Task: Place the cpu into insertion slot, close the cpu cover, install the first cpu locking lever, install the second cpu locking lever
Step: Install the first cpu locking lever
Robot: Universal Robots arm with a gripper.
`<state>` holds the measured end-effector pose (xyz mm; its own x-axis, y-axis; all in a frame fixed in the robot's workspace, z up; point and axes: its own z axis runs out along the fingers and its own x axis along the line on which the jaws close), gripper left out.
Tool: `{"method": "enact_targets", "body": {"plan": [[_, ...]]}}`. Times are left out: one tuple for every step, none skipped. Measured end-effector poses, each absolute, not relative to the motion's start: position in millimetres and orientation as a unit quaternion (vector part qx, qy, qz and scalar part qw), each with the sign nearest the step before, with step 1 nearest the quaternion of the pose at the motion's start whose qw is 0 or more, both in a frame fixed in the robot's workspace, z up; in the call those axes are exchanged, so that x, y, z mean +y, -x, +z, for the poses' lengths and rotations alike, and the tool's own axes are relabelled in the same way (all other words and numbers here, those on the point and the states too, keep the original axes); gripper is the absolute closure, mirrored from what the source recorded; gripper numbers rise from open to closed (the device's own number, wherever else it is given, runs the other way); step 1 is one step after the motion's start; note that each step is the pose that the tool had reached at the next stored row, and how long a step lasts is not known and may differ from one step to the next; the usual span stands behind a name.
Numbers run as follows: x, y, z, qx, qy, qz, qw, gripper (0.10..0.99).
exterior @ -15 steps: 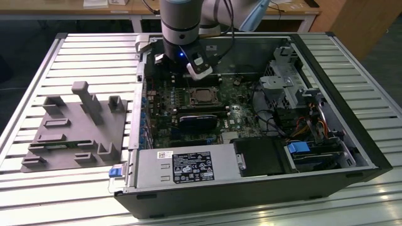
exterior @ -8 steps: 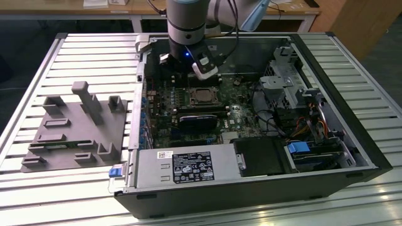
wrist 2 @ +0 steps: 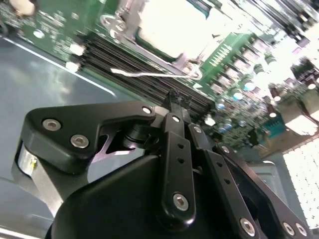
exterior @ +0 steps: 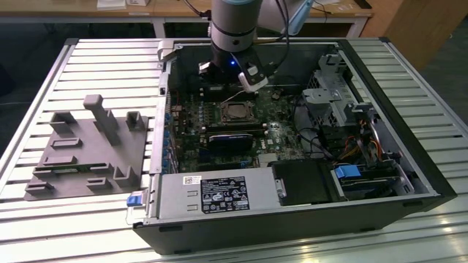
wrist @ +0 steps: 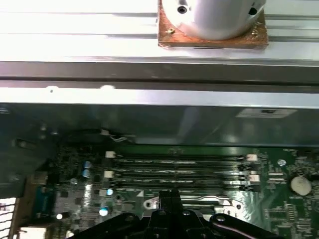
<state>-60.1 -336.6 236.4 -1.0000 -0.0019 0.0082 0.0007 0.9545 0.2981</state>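
In the exterior view the cpu [exterior: 235, 112] lies flat in the insertion slot [exterior: 249, 116] on the green motherboard, with the silvery cpu cover [exterior: 221, 112] lying around it. My gripper [exterior: 235, 95] hangs just above the socket's far edge. In the second wrist view its black fingers [wrist 2: 175, 107] are pressed together, shut, with nothing seen between them. Their tips stand close to a thin silvery locking lever [wrist 2: 149, 74] that sticks out from the socket's corner over the memory slots. The bright cpu [wrist 2: 167, 25] lies beyond. The gripper [wrist: 169, 195] also shows in the first wrist view.
Long black memory slots [wrist: 179, 167] run beside the socket, near the case wall [wrist: 149, 119]. A black card [exterior: 227, 143], the power supply [exterior: 212, 194] and a drive cage [exterior: 340, 98] crowd the case. A grey fixture [exterior: 87, 148] sits on the table at the exterior view's left.
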Motion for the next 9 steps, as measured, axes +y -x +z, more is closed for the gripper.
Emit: {"method": "enact_targets", "body": {"plan": [[-336.6, 57.7, 236.4, -0.989, 0.000, -0.151, 0.004, 0.980], [-336.7, 56.1, 236.4, -0.989, 0.000, -0.151, 0.004, 0.980], [-336.7, 55.3, 236.4, -0.989, 0.000, -0.151, 0.004, 0.980], [-336.7, 55.1, 236.4, -0.989, 0.000, -0.151, 0.004, 0.980], [-336.6, 55.0, 236.3, -0.989, 0.000, -0.151, 0.004, 0.980], [-336.6, 55.0, 236.3, -0.989, 0.000, -0.151, 0.004, 0.980], [-336.6, 55.1, 236.4, -0.989, 0.000, -0.151, 0.004, 0.980], [-336.6, 55.4, 236.5, -0.989, -0.001, -0.151, 0.003, 0.980], [-336.6, 55.7, 236.5, -0.989, -0.002, -0.150, 0.000, 0.980]]}}
